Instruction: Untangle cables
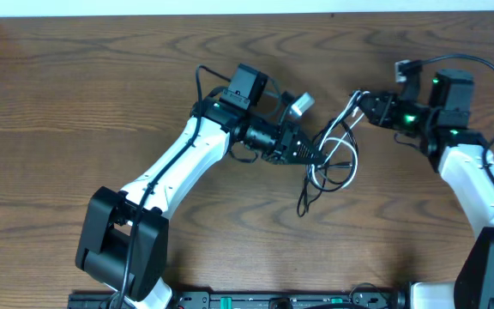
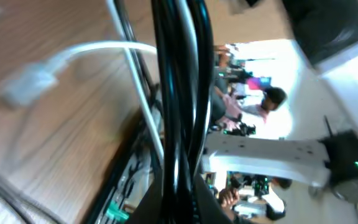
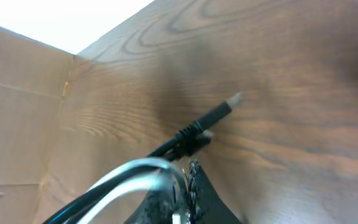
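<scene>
Holding cables (image 1: 341, 118) both sides to stretch tangle: left gripper (image 1: 314, 154) clamped at 9 o'clock, right gripper (image 1: 363, 99) pinched shut at 1 o'clock.

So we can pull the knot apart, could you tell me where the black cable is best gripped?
Grip the black cable on its loose tail, from above, jaws across it: there it hangs doubled in a bent loop, but free.
</scene>
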